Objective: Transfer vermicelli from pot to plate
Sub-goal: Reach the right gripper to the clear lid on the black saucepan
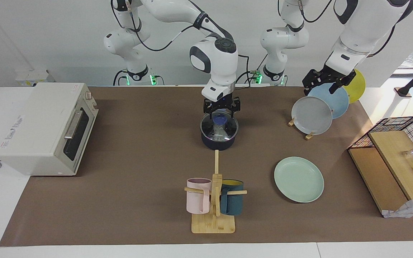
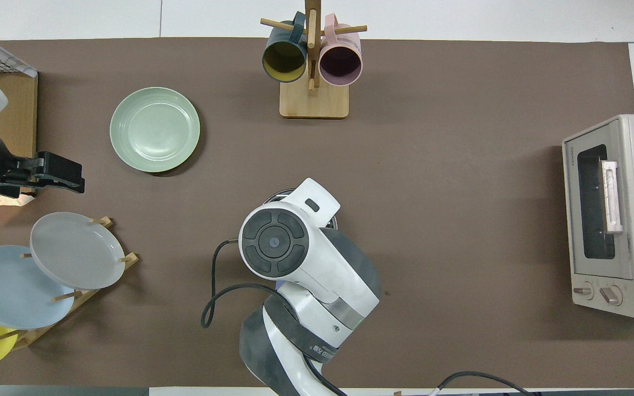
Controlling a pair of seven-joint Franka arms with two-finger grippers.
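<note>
The right gripper (image 1: 221, 114) hung straight over the pot (image 1: 219, 139) at mid-table, fingers pointing down at the mouth, and a clear glass lid with a blue knob sat directly beneath them on the dark pot; whether the fingers were spread or pinched I couldn't tell. From above, the right arm's wrist covered the pot almost entirely. The plate (image 1: 299, 179) lay bare, farther from the robots than the pot and toward the left arm's end of the table, so the carry looked like a diagonal run. The left gripper (image 1: 326, 83) waited over the plate rack (image 1: 308, 136).
</note>
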